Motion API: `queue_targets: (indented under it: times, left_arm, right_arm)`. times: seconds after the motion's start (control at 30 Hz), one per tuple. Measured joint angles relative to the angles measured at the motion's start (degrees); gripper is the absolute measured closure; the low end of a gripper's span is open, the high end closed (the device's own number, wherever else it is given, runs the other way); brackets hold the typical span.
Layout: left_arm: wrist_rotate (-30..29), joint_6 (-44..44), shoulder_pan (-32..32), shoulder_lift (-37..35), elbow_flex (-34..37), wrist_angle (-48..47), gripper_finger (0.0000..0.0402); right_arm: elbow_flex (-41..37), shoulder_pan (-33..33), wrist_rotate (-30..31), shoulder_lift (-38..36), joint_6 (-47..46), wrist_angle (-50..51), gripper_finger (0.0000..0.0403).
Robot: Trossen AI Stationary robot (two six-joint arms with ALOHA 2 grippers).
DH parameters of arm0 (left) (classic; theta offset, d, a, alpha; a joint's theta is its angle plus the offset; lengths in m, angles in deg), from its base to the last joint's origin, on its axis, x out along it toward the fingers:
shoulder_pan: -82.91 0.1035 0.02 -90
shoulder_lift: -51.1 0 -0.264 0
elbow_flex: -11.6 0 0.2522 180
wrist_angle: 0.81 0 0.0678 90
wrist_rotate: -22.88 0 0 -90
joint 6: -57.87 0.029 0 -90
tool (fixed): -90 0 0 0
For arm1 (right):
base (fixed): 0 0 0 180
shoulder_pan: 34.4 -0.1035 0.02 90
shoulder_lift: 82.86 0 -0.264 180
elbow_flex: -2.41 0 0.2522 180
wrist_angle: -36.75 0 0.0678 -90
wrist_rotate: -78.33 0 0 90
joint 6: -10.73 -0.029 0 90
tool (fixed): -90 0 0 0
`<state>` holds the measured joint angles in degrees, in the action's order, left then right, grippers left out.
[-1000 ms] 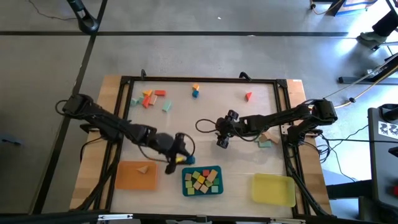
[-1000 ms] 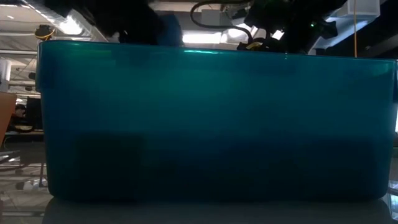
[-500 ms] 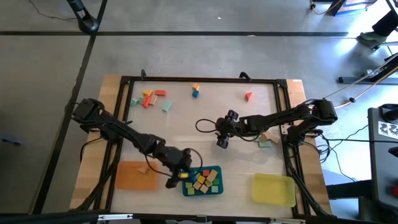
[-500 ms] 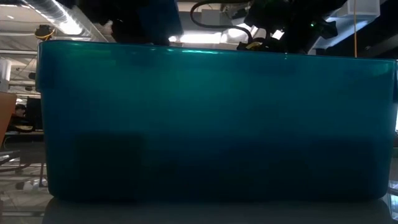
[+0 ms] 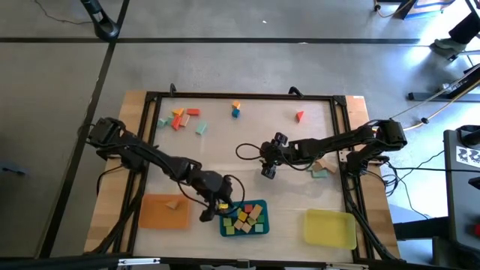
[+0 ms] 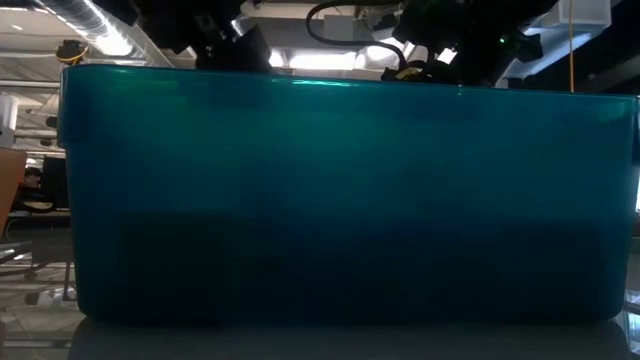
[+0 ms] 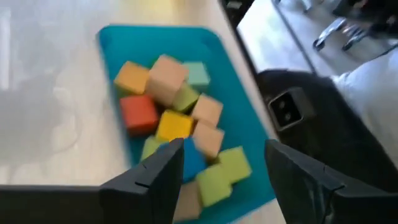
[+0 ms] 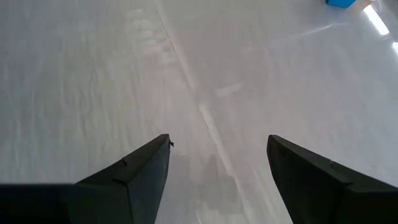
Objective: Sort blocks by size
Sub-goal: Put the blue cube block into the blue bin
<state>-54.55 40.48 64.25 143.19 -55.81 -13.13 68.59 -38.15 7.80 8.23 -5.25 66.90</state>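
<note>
The teal tray (image 5: 265, 219) near the table's front edge holds several blocks (image 5: 244, 217): orange, red, yellow, green, tan and mint. My left gripper (image 5: 217, 207) hangs open over the tray's left part. In the left wrist view a blue block (image 7: 194, 160) lies in the tray (image 7: 124, 37) between and beyond its fingers (image 7: 163, 167), among the others. My right gripper (image 5: 268, 172) waits open above bare table at mid-table. Loose blocks (image 5: 180, 118) lie at the far left, one (image 5: 300, 115) at the far right, and a few by the right edge.
The orange tray (image 5: 157, 216) left of the teal one holds one tan block (image 5: 174, 201). A yellow tray (image 5: 330, 229) sits at the near right. In the low view the teal tray's wall (image 6: 340, 200) fills the picture. A dark frame (image 5: 240, 96) borders the table.
My left gripper has gone toward the table's near edge and a little right, from beside the orange tray to over the teal tray, and has tipped further down. The blue block seen at its fingers above the tray's wall no longer shows there and lies in the tray.
</note>
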Motion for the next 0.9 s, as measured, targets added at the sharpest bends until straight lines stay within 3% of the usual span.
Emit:
queue_targets:
  times: [0.17, 0.37, 0.5, 0.7, 0.9]
  left_arm:
    - [-5.11, 3.21, 4.79, -4.93, -2.29, -14.58, 0.0208]
    - [-23.86, 7.95, 12.72, -8.63, -2.14, -22.7, 0.0224]
    - [-29.33, 9.16, 18.94, -8.08, -0.68, -20.43, 0.0229]
    - [-29.85, 7.05, 28.03, -6.96, 2.98, -10.21, 0.0229]
    - [-29.67, 7.02, 34.53, -1.15, 4.49, -0.93, 0.023]
  right_arm:
    - [0.0, 0.0, 0.06, 0.0, 0.02, 0.05, 0.0136]
    - [0.0, 0.0, 1.02, 0.0, -0.09, 0.06, 0.0136]
    - [0.0, 0.02, 1.09, 0.0, -0.2, -0.05, 0.0136]
    - [0.0, 0.02, 1.09, 0.0, -0.2, -0.62, 0.0136]
    - [0.02, 0.02, 1.02, 0.04, 0.19, -3.48, 0.0136]
